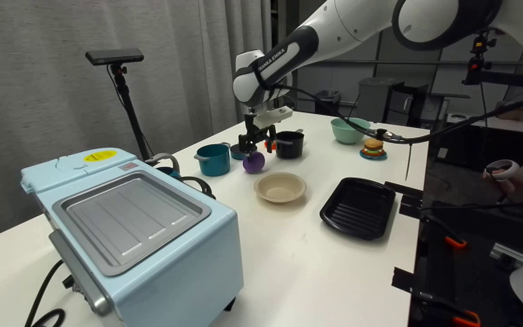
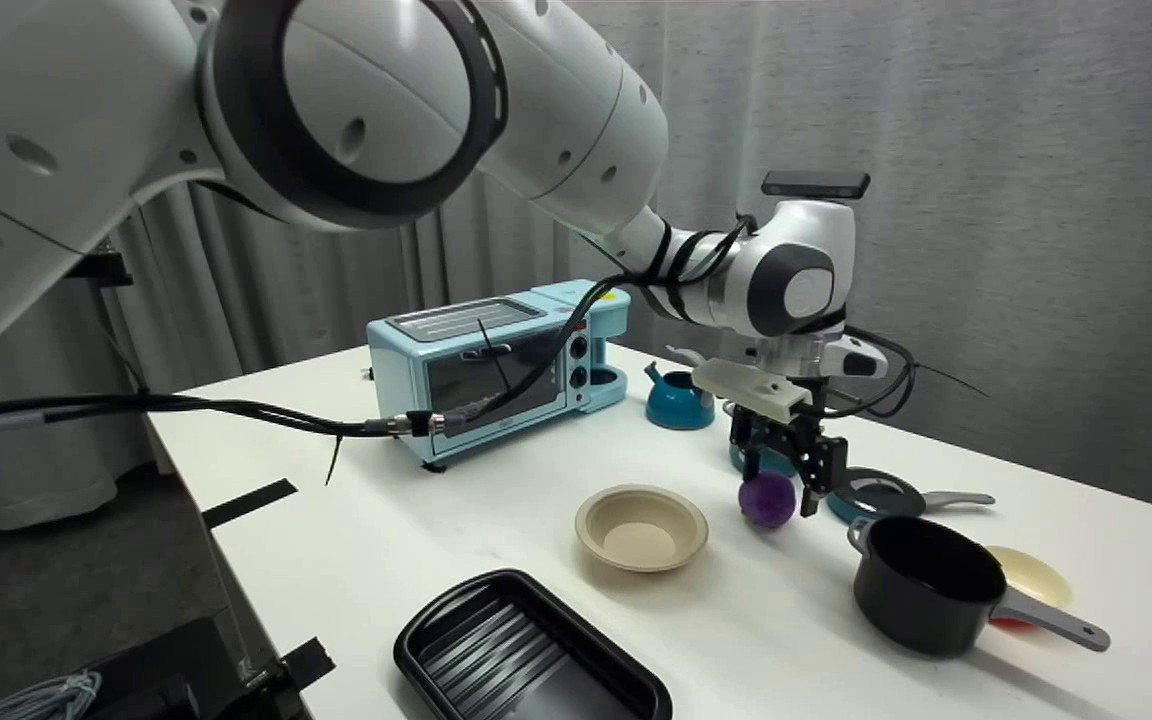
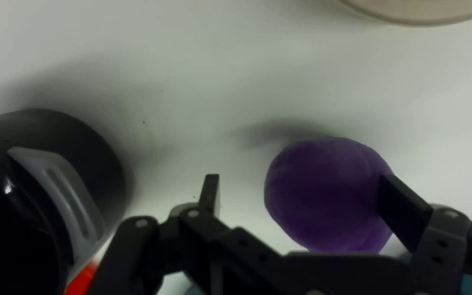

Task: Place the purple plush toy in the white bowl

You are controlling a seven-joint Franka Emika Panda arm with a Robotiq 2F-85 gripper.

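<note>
The purple plush toy (image 1: 254, 163) sits on the white table, and it also shows in an exterior view (image 2: 766, 504). My gripper (image 1: 259, 144) is open and low over it, fingers pointing down. In the wrist view the toy (image 3: 322, 196) lies between the open fingers of the gripper (image 3: 298, 180). The finger at the right of the picture overlaps the toy's edge; a gap shows between the toy and the other finger. The white bowl (image 1: 280, 188), cream and shallow, stands beside the toy and holds nothing. It shows in an exterior view (image 2: 642, 530), and its rim in the wrist view (image 3: 428, 16).
A black pot (image 2: 921, 590) with a grey handle stands close to the gripper. A teal pot (image 1: 214, 161) and teal frying pan are nearby. A black ridged tray (image 1: 359, 209), light green bowl (image 1: 348, 132), burger toy (image 1: 373, 147) and blue oven (image 1: 175, 263) also stand on the table.
</note>
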